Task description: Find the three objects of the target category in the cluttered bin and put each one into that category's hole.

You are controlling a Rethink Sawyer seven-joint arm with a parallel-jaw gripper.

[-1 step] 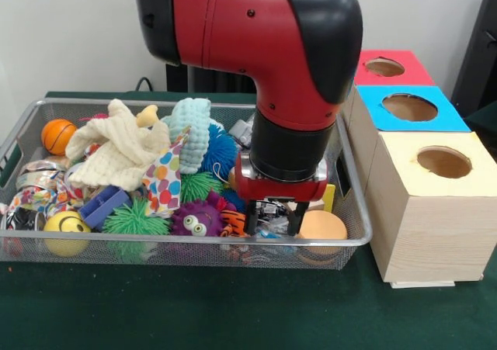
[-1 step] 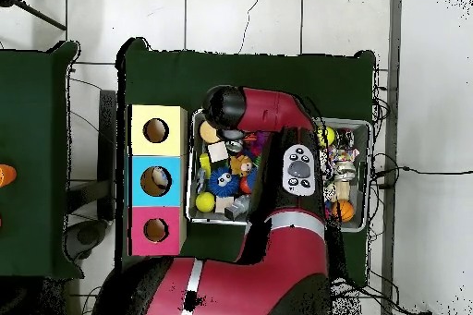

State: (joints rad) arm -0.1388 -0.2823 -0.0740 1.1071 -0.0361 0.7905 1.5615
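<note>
**Pincer down in the right end of the toy bin**

The red and black arm point(image 1: 264, 47) comes down from the top of the front view into the silver wire-mesh bin point(image 1: 186, 249) on the dark green worktop point(image 1: 233, 311). Its pincer point(image 1: 273, 216) sits low among the clutter at the bin's lower right; two dark fingers point(image 1: 296, 216) show with a gap between them, but whether they grip anything cannot be told.

Just right of the pincer lies a round orange foam piece point(image 1: 322, 226). To its left are a purple fuzzy ball with eyes point(image 1: 198, 218), a green spiky ball point(image 1: 133, 220) and a blue spiky ball point(image 1: 221, 152). A cream cloth point(image 1: 116, 152) lies upper left, an orange basketball point(image 1: 58, 135) at the far left, a yellow smiley ball point(image 1: 66, 230) at lower left.

At the frame's right stands a wooden box row with round holes: red top point(image 1: 386, 68), blue top point(image 1: 410, 108), cream top point(image 1: 443, 164).
</note>
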